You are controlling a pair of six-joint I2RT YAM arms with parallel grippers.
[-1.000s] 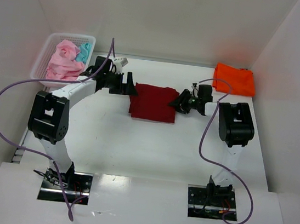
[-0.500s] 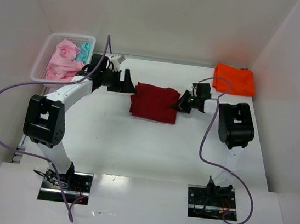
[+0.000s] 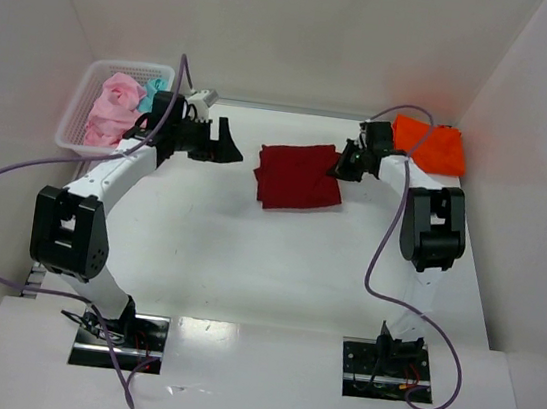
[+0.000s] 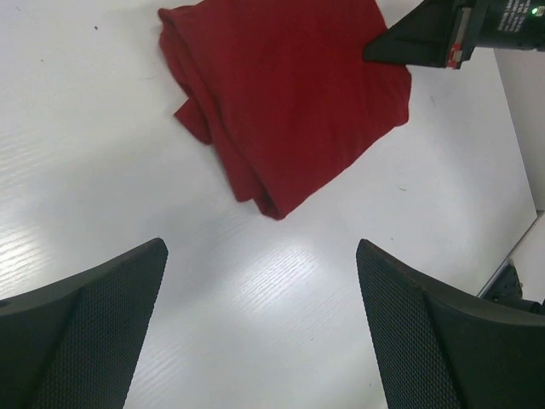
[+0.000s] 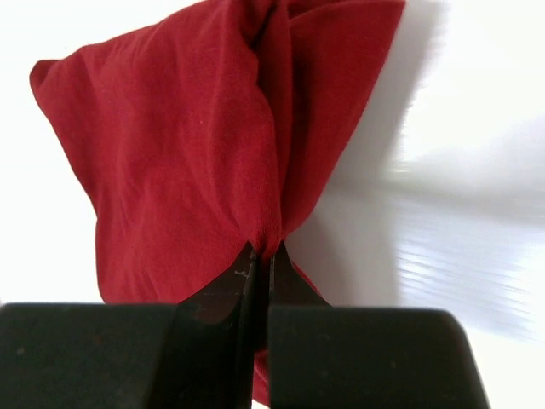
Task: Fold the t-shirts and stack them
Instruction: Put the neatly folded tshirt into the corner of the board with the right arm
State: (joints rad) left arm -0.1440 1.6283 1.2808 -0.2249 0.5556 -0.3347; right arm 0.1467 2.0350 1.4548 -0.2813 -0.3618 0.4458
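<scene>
Now white walls [image 3: 276, 33] are boxing in the white surface [image 3: 247, 252]; right gripper [image 3: 342, 164], pinching the red shirt [image 3: 297, 175], is dragging it rightward from before; left gripper [image 3: 227, 144] is hanging wide, backed off.

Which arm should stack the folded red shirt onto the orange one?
Right. The right gripper is shut on the dark red shirt at its edge, with the orange shirt close by on its side. The left gripper is open, off the cloth.
</scene>
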